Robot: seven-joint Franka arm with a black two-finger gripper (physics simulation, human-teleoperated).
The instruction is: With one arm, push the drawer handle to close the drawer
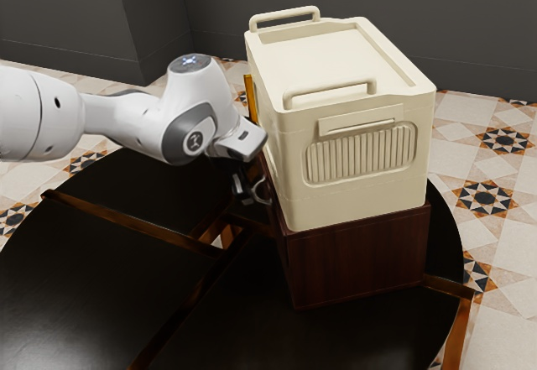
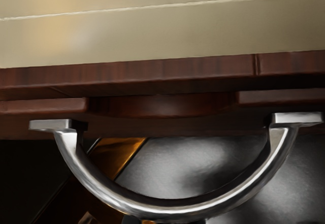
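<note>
The claw (image 1: 244, 189) is low beside the curved metal handle (image 2: 172, 210), likely placed there to push the handle, not the drawer front (image 2: 40, 105); I can't tell whether it is wide or narrow. The handle's two feet join that front, on the wooden cabinet's (image 1: 361, 257) side toward the exterior view's left. The cream box (image 1: 336, 59) sits on top, perhaps adding steadying weight; the table (image 1: 84, 278) carries both.

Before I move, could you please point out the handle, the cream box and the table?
Handle (image 2: 170, 209): wrist view, middle of its curve.
Box (image 1: 336, 61): exterior view, its flat top.
Table (image 1: 84, 278): exterior view, bare dark top.
</note>
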